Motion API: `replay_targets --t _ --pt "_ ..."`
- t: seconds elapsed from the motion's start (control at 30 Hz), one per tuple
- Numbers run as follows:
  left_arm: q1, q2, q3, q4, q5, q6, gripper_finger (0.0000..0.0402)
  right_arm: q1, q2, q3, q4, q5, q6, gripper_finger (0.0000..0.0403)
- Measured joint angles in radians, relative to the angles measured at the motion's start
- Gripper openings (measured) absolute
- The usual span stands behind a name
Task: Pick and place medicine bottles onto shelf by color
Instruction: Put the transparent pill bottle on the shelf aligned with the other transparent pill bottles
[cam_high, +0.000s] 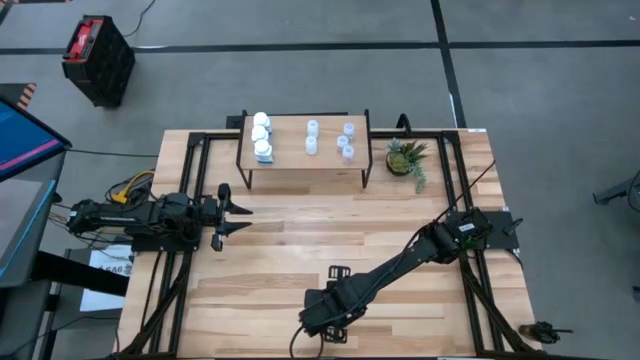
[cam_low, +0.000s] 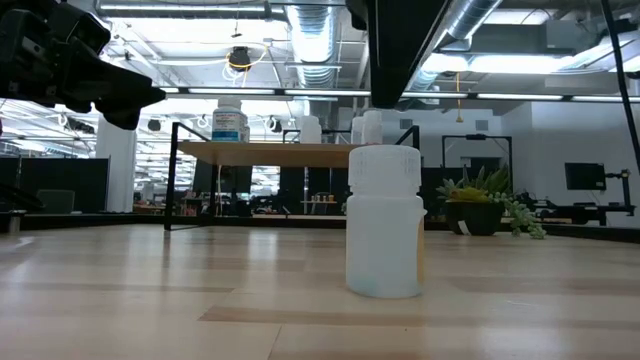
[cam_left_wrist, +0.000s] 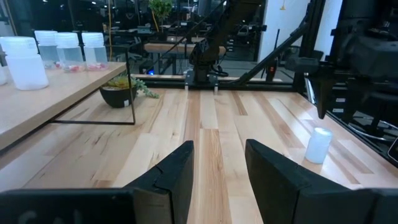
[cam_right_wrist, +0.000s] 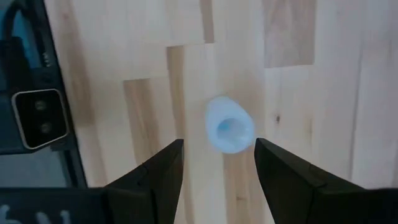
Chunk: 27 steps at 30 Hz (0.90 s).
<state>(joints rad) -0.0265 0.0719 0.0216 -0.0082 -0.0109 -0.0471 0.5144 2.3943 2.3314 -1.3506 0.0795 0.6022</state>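
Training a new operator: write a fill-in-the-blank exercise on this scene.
1. The right claw hangs open above a lone translucent ____ on the table.
2. The shelf carries ____ bright white bottles at one end.
3. The left claw is ____.
4. Beside the shelf stands a potted ____.

Missing: bottle; three; open; plant

Three chunky white bottles (cam_high: 261, 135) stand clustered at the shelf's (cam_high: 290, 158) left end, five translucent bottles (cam_high: 329, 139) toward its right. One translucent bottle (cam_low: 384, 222) stands upright on the counter (cam_high: 300, 245), lower centre.
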Motion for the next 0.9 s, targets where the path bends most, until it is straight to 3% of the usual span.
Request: replay_targets --t 0.9 --pt "0.0 0.0 0.0 0.0 0.0 0.0 0.0132 -0.017 0.084 -0.001 -0.027 0.023 0.018 0.0218"
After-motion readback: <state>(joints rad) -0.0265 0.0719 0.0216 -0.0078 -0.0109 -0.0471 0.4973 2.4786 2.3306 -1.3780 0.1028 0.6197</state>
